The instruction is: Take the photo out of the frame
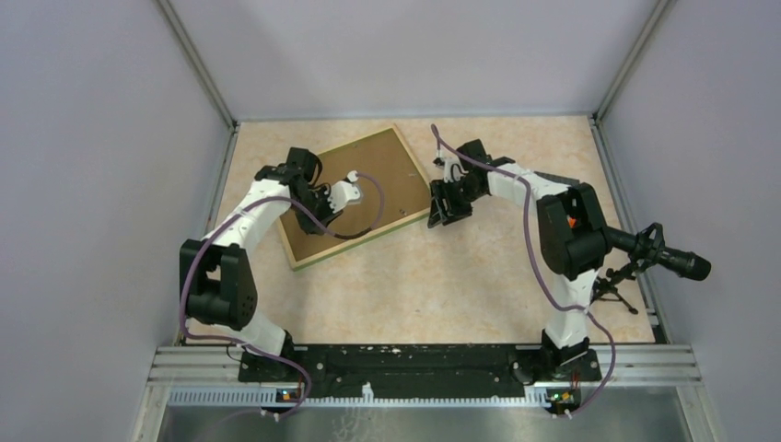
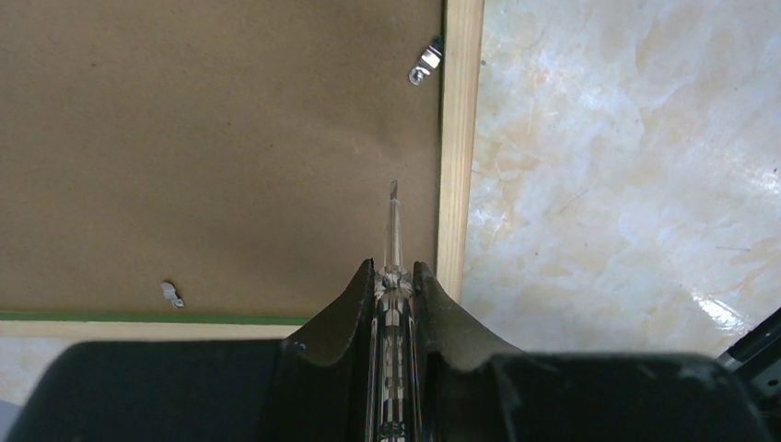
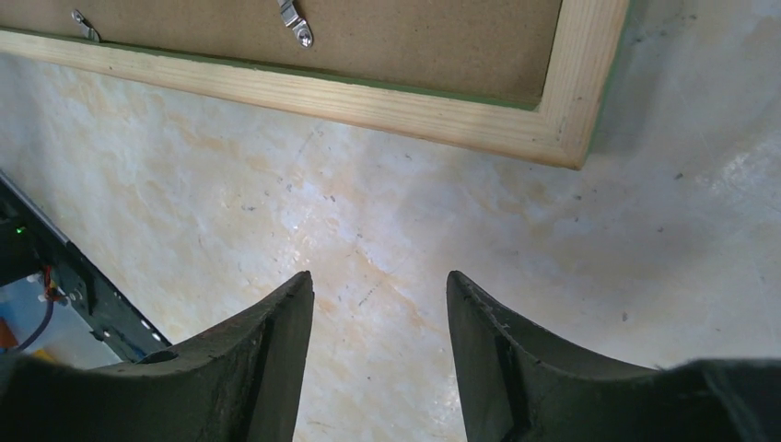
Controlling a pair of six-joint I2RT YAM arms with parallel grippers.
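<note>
Brown fibreboard, matte and faintly speckled, faces up: the frame (image 1: 387, 166) lies back-up and turned at an angle on the mottled beige table (image 1: 442, 276), towards its far left. Pale bare-wood rails edge the board, with thin green lines along their edges. Small bent metal clips (image 2: 425, 66) sit at the board's margin, against the rails. The left pincer (image 2: 396, 274) hangs over the board near one rail, its dark curved fingers pressed shut on a thin tool (image 2: 394, 226) with a clear shaft and a flat, narrow tip; whether the tip touches the board cannot be told. The right pincer (image 3: 379, 276) is over bare table just off a frame corner, its fingers spread wide with nothing between them. The photo cannot be seen in any view; only the frame's back shows. Both wrist views cut the frame off at their edges.
</note>
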